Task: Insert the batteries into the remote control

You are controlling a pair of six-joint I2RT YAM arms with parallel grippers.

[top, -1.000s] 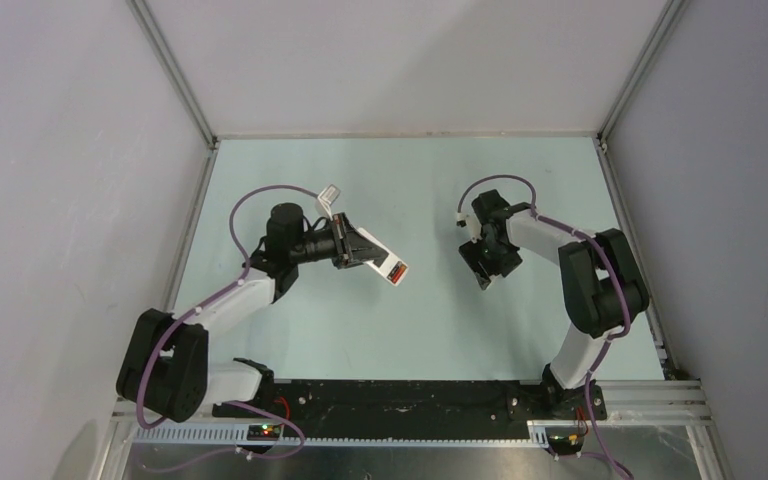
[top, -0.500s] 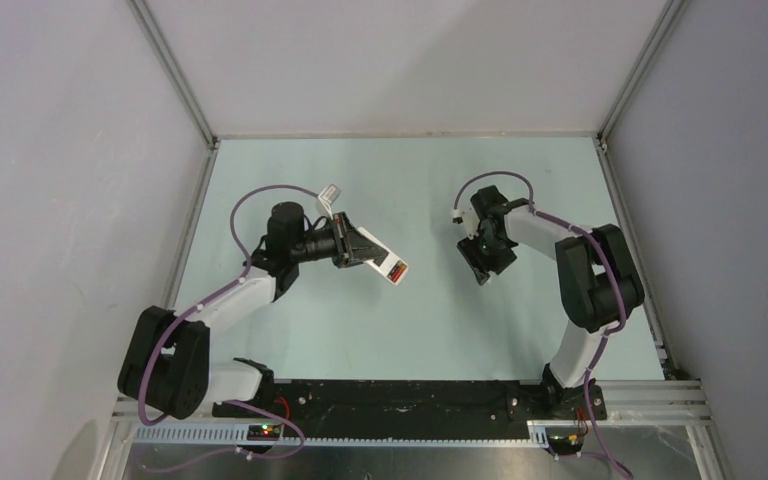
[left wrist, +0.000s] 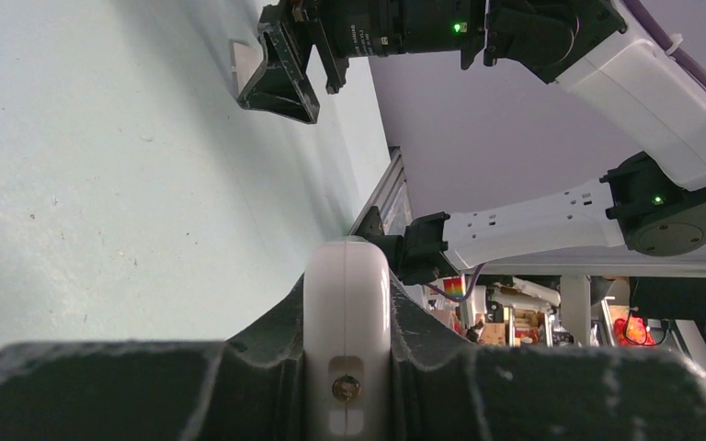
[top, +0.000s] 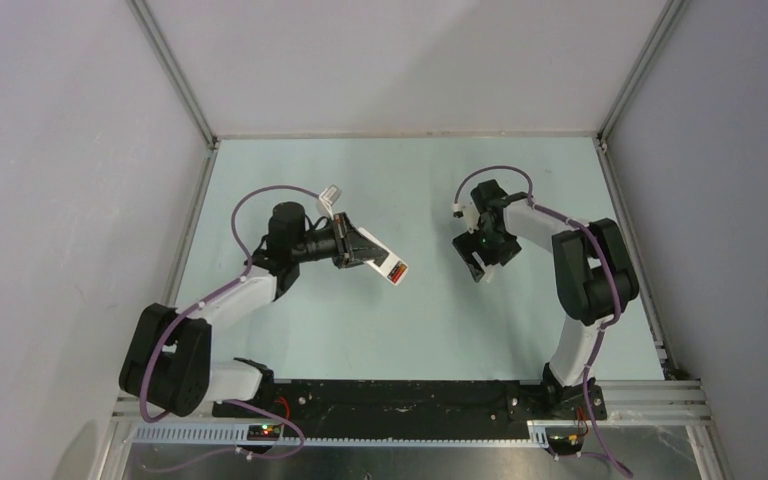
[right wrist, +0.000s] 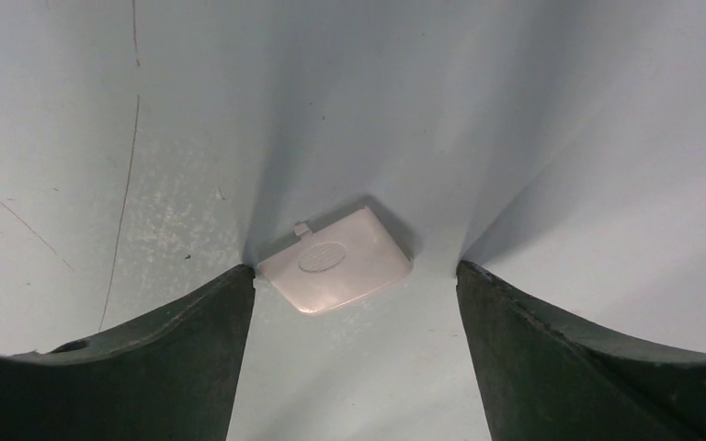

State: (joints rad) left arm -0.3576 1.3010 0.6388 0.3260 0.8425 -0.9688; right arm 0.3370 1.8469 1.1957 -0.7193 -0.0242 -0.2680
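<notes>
Remote control (top: 388, 264): the left gripper (top: 358, 248) is clenching it between its two fingers, over the left half of the table (top: 400, 170); the red end is pointing toward the middle of the table.
Hidden part of remote: in the top view the gripper is covering the near part, so only the far end with the red panel is showing; the buttons are too small to make out.
Left wrist view: the remote is appearing only as a narrow white rounded strip between the dark fingers (left wrist: 427, 354); the red panel is not showing there, and the bottom edge is cutting the strip off.
Contact with table: the remote is not touching the surface.
Right gripper (top: 482, 262): released; its jaws are standing wide apart, pointing down at the table and grasping nothing.
Cover piece (right wrist: 335, 263): it is lying flat on the table between the right fingers (right wrist: 165, 367); one corner is sitting just beside the fingertip at the left of that view, and I cannot tell whether they are touching.
Cover in top view: the right gripper is hiding most of it.
Cut off: the right wrist view is cropping both finger bases at its bottom edge.
Count: one remote control, one cover piece, two grippers, two arms, namely left arm (top: 230, 300) and right arm (top: 585, 270).
</notes>
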